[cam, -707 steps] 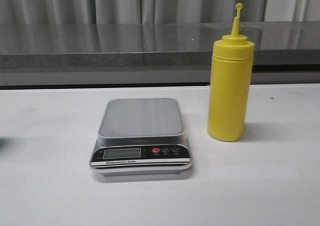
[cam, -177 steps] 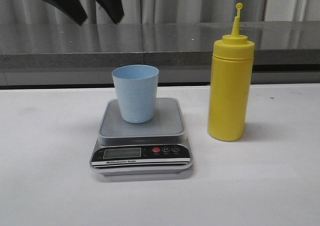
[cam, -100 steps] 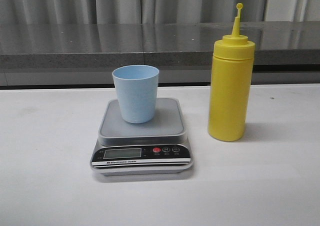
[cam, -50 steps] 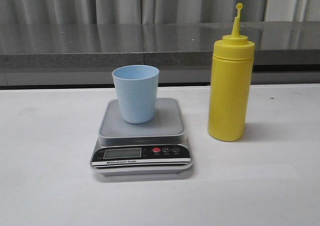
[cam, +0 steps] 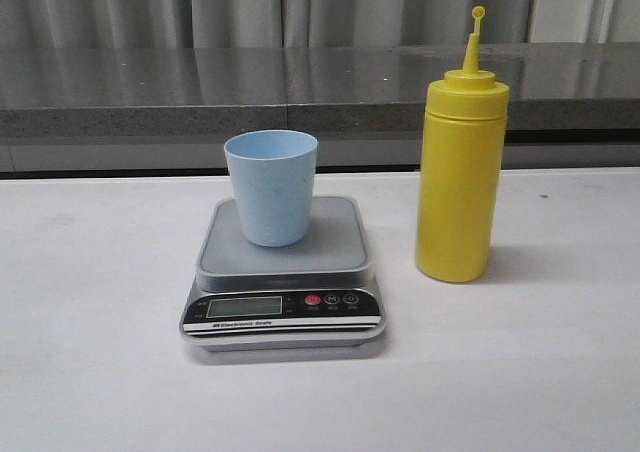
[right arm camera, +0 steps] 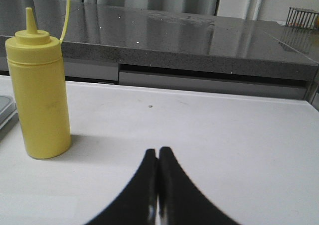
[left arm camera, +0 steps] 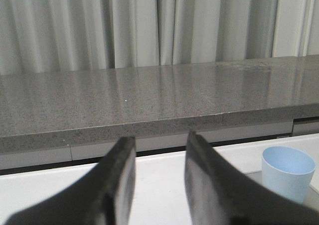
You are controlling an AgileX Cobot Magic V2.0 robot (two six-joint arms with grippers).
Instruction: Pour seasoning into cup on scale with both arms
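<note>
Left gripper (left arm camera: 157,172) fingers apart; right gripper (right arm camera: 158,185) fingers pressed together.

On the black front panel of the scale (cam: 283,272): a white strip of lettering beneath the display, apparently "Electronic Scale", small and blurred. Beside the red button, a round button marked "M". LCD display blank, no digits legible. Nothing readable on bottle or cup.

The cup (cam: 271,185) is plain light blue and the bottle (cam: 458,167) solid yellow. The scale (cam: 283,275) is silver-grey with a black panel and a red button (cam: 312,299).
</note>
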